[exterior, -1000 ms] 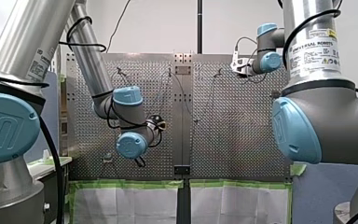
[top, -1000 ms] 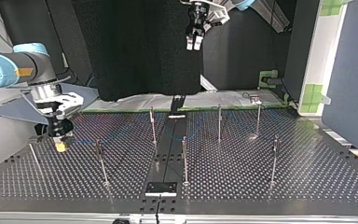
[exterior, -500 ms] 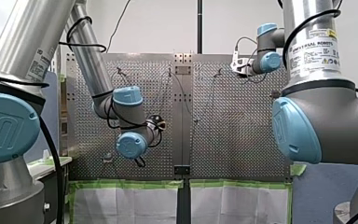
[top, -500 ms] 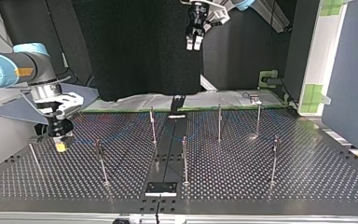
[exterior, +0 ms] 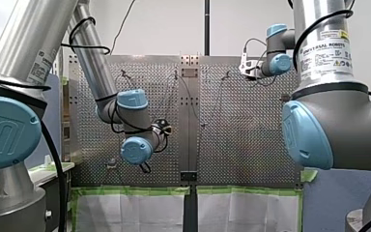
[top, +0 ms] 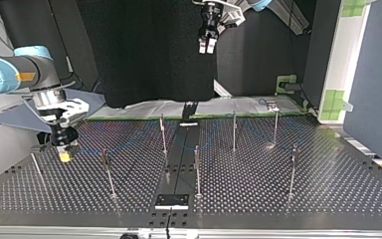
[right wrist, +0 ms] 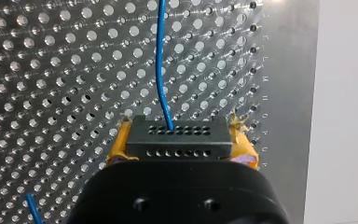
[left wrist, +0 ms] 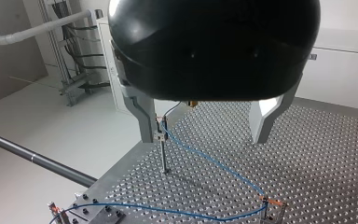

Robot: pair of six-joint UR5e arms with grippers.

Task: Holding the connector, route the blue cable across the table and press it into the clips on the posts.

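My right pincer [right wrist: 181, 145] gripped the connector [right wrist: 177, 133] between yellow pads [right wrist: 239, 137], low over the desk [right wrist: 51, 70] at the top view's left. The cable [right wrist: 161, 60] ran from it toward the posts [left wrist: 163, 156]. My left pincer [left wrist: 204, 136] hung open, high above the desk.

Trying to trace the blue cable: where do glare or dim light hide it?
Right wrist view: blue cable stands out against the brightly lit table, glints on hole rims. Left wrist view: plain too. Top view: dark table, cable faint. Front view: hardly discernible.
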